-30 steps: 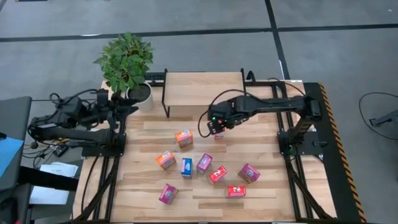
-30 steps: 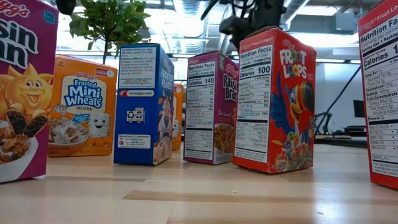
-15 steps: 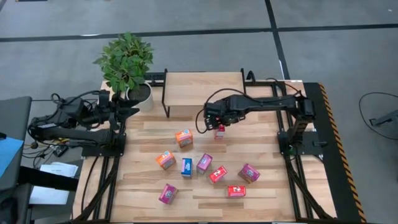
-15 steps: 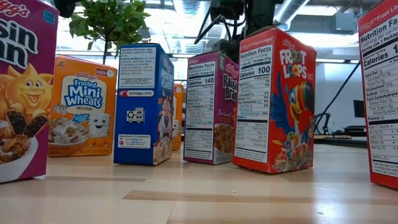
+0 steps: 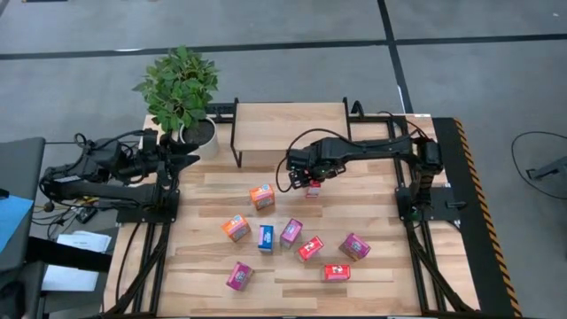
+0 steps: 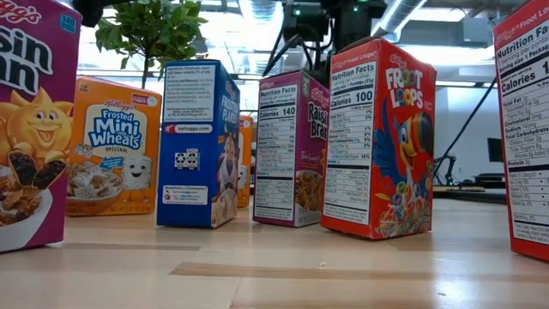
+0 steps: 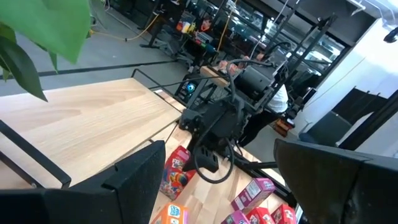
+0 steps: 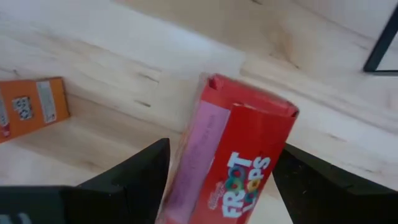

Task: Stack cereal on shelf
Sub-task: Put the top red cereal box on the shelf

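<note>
The right gripper [image 5: 310, 180] hung over the red Froot Loops box [image 5: 313, 187], just in front of the shelf [image 5: 289, 131]. In the right wrist view that box [image 8: 236, 168] sat between the two dark fingers [image 8: 134, 180], which stood apart on either side of it — no contact with the cardboard could be made out. The box stood on the table [image 5: 372, 213], close to the shelf's near edge and not on it.

The left gripper [image 5: 190, 158] waited at the table's left side beside the potted plant [image 5: 180, 93], its fingers [image 7: 134, 183] spread wide with nothing between them.

The other cereal boxes stood scattered across the table nearer the front: an orange box [image 5: 261, 196] closest to the shelf, then a second orange box [image 5: 236, 228], a blue box [image 5: 266, 237], a purple box [image 5: 291, 232], a red box [image 5: 310, 248] and another purple box [image 5: 354, 246] in a loose row — and nearest of all a magenta box [image 5: 238, 276] and a red box. The shelf top carried no boxes.
</note>
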Tool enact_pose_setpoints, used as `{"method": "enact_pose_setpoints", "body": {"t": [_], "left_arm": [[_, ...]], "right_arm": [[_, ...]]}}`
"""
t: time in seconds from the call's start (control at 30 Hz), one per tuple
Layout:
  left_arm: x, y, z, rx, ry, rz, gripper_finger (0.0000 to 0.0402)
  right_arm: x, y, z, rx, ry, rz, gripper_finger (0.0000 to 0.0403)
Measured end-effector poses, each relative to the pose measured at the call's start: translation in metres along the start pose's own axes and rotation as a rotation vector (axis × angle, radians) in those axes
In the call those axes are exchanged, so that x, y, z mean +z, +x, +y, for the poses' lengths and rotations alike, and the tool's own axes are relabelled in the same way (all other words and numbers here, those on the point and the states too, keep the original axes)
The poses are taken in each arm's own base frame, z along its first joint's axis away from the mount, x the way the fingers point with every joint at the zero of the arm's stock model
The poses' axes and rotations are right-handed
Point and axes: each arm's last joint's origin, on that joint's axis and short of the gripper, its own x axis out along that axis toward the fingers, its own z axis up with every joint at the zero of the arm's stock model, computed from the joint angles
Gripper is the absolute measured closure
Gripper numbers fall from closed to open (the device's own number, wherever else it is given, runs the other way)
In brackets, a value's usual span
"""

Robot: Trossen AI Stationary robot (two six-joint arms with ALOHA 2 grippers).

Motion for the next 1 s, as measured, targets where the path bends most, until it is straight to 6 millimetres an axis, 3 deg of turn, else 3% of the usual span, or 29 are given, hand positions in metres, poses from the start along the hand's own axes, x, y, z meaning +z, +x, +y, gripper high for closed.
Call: {"method": "enact_pose_setpoints", "body": {"t": [0.5,0.67,0.87,1.0], "left_arm": [[0.0,0.0,0.0,0.008,0.004,0.0,0.0111],[0.0,0.0,0.001,0.012,0.005,-0.002,0.0111],[0.0,0.0,0.001,0.03,0.006,-0.01,0.0111],[-0.001,0.0,0.002,0.04,0.012,0.0,0.0111]], "right_arm": [[-0.001,-0.003,0.0,0.038,-0.091,0.039,0.0225],[-0.001,-0.013,0.001,0.087,-0.147,0.059,0.0252],[0.011,-0.046,0.009,0.162,-0.287,0.018,0.0263],[0.024,-0.081,0.015,0.258,-0.386,-0.073,0.0259]]}}
